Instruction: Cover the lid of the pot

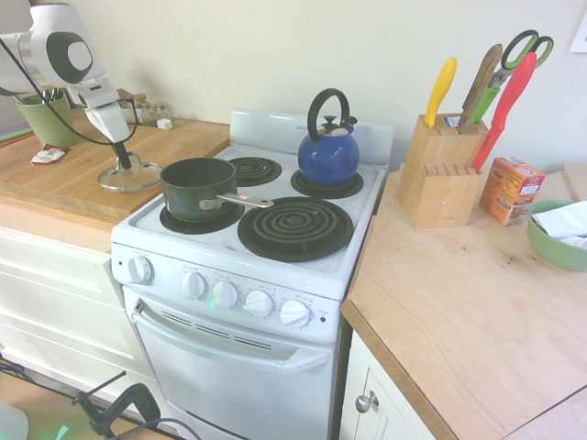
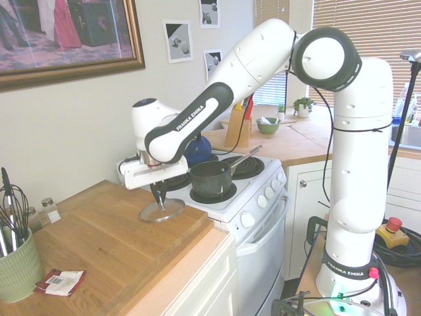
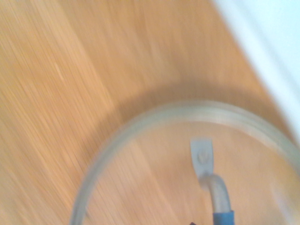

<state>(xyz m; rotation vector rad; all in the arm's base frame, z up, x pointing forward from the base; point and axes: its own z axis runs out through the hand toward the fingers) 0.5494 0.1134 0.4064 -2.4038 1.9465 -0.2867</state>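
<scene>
Claw [image 1: 122, 161] clenched on the knob of the glass lid [image 1: 130, 174], pointing almost straight down. Lid hangs clear of the wooden desk [image 1: 64, 179]; the second exterior view shows a gap and a shadow beneath it [image 2: 162, 210], rim slightly tilted. Lid sits over the desk's right end in the first exterior view, near the edge where wood meets the white stove [image 1: 266, 238], not over the stove top. Wrist view: blurred metal rim of the lid [image 3: 154, 117] arcs across wood grain, with the stove's white edge in one corner. Pot [image 1: 196, 187], dark and open-topped, stands on the front left burner, its silver handle pointing toward the large front right coil [image 1: 295, 227], which is bare. Pot rim is just beside the lid, with a narrow strip of stove edge between them. Blue kettle [image 1: 328, 151] occupies the back right burner, behind and well apart from the pot; back left coil [image 1: 254, 170] is uncovered. Space above the pot is open. Along the desk's back wall: green utensil cup [image 1: 44, 117], small jars [image 1: 154, 113], a packet [image 1: 46, 155]; all well apart from the lid. Right of the stove, another desk holds a knife block [image 1: 443, 170], an orange box [image 1: 512, 188] and a green bowl [image 1: 556, 236].
</scene>
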